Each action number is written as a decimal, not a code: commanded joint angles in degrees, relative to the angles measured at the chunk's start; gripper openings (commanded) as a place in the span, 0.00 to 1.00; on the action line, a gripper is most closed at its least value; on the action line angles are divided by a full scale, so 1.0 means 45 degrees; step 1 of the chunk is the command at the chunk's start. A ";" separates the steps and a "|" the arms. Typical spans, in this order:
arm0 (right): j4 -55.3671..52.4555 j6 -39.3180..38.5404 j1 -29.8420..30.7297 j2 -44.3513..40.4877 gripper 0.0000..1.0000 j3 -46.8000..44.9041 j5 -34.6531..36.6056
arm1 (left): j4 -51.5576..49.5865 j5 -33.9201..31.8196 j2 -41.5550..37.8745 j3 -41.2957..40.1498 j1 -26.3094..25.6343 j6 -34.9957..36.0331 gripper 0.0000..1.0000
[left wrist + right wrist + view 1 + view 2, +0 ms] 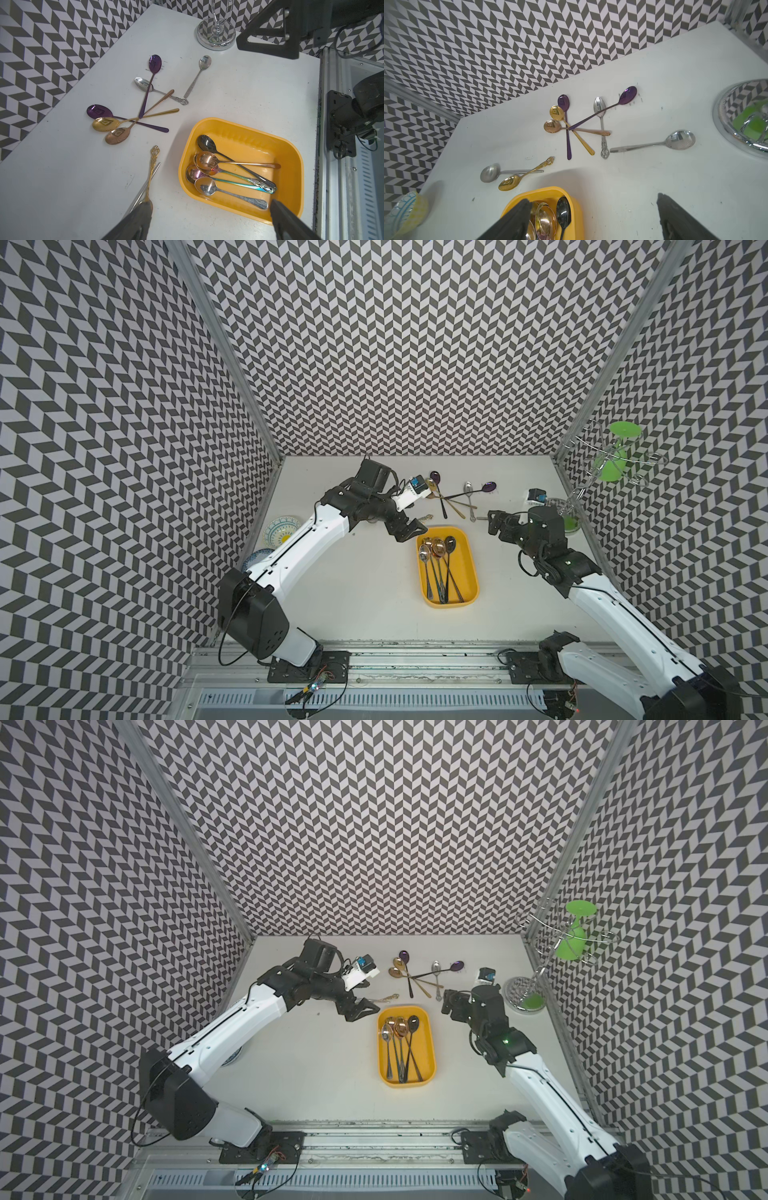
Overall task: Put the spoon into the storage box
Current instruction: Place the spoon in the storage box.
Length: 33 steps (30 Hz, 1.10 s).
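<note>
Spoons (438, 564) lie in the yellow storage box (467, 568) on the desk (365, 585). The left hand (411, 532) hangs wide and empty at its far corner; the right hand (493, 522) gapes empty too.

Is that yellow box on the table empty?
No, several spoons lie inside the storage box, their handles pointing much the same way.

My cell is enclosed on three sides by walls (395, 344) covered in a black-and-white chevron pattern, joined at the two rear corners by aluminium posts (224, 348). I work over a plain white tabletop (365, 597), scuffed in places and evenly lit, with only soft shadows. A metal rail (415, 659) runs the full width along its near edge.
</note>
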 commanded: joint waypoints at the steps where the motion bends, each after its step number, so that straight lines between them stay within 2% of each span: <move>1: 0.0924 0.0605 -0.0473 0.0150 0.95 -0.0072 -0.1519 | 0.0770 0.0077 -0.0858 -0.0853 0.0139 -0.0148 0.99; 5: 0.1526 0.0742 -0.1234 0.0380 0.95 -0.0484 -0.1766 | 0.1025 0.0173 -0.1611 -0.1888 0.0288 -0.0004 0.99; 12: 0.2346 0.0796 -0.2740 0.1511 0.95 -0.0673 -0.2351 | 0.1867 0.1255 -0.3099 -0.3878 0.0756 0.0195 0.99; 20: 0.2954 0.1015 -0.3981 0.2889 0.93 -0.0701 -0.2670 | 0.2503 0.3368 -0.4360 -0.5807 0.1638 0.0796 0.99; 30: 0.1949 0.0535 -0.5707 0.6180 0.85 0.0952 -0.3767 | 0.2464 0.3969 -0.4456 -0.5892 0.2104 0.1088 0.99; 33: 0.2409 0.0478 -0.5964 0.6902 0.80 0.1034 -0.4249 | 0.2501 0.4036 -0.4577 -0.5839 0.2278 0.0958 0.99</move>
